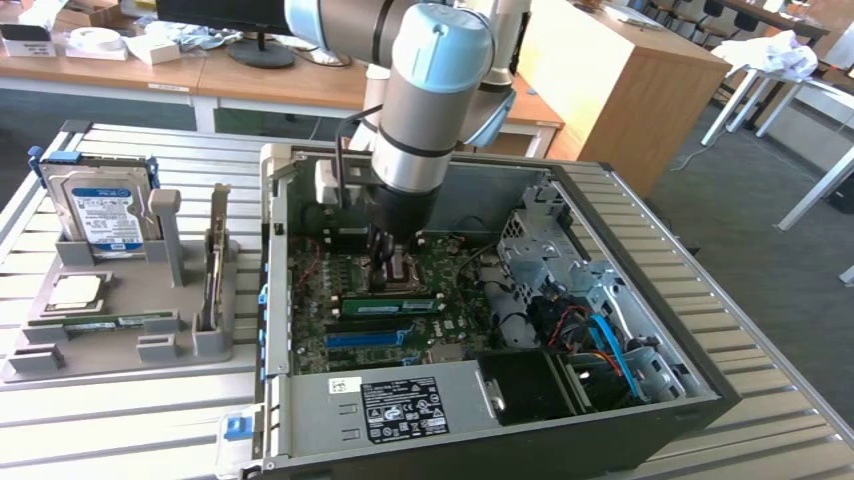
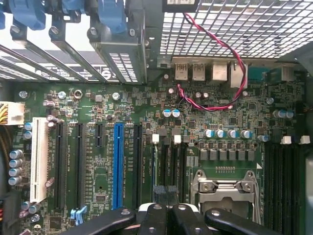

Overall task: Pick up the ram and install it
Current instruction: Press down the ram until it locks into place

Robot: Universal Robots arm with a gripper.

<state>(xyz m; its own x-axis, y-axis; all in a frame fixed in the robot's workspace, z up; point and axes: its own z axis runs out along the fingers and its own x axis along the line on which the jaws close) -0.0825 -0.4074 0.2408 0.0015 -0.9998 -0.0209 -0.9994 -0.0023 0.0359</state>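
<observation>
Looking at the exterior view: arm reaches straight down into the open PC case (image 1: pixel 627 330), which lies on its side on the slatted table (image 1: pixel 747 440). Gripper (image 1: pixel 388 268) sits low over the motherboard (image 1: pixel 327 345), left-centre of the case. The ram (image 1: pixel 390 303) lies along a slot just near of the gripper, green edge and pale label up. Can't tell whether they touch. Blue slot (image 1: pixel 367 338) runs parallel, nearer again. Well left of the case, a grey holder (image 1: pixel 120 345) carries the hard drive (image 1: pixel 107 205) upright and the processor chip (image 1: pixel 78 292) flat.

Wrist view: fingers (image 2: pixel 188 218) are drawn together, inner tips meeting, nothing visible clamped between them. They hang above the black memory slots (image 2: pixel 168 166) with white clips, between the long blue slot (image 2: pixel 118 166) and the metal CPU socket (image 2: pixel 226 188). A red-black wire (image 2: pixel 230 54) loops over the rear ports beyond.
</observation>
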